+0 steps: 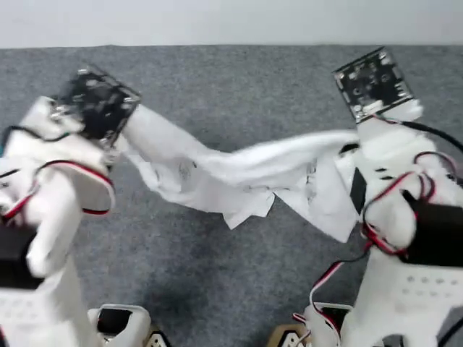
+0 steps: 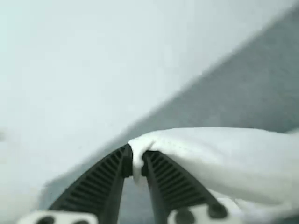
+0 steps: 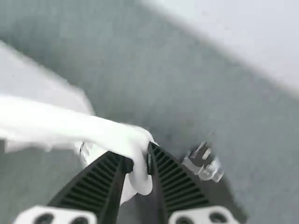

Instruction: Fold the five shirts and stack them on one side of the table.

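A white shirt (image 1: pixel 239 170) hangs stretched between the two arms above the grey table (image 1: pixel 217 79), its middle sagging and its lower edge crumpled. The left gripper (image 2: pixel 135 168) is shut on one end of the shirt (image 2: pixel 219 158), whose cloth is pinched between the black ribbed fingers (image 2: pixel 103 179). In the high view that end sits at the left (image 1: pixel 123 141). The right gripper (image 3: pixel 138 165) is shut on the other end of the shirt (image 3: pixel 60 123), a fold of it bunched between the fingers. That end is at the right (image 1: pixel 347 144) in the high view.
Grey felt covers the table, and a white wall (image 1: pixel 231 22) runs behind its far edge. The arm bases and cables stand at the near left (image 1: pixel 43 238) and near right (image 1: pixel 412 246). A dark part with a shiny end reaches in beside the right gripper.
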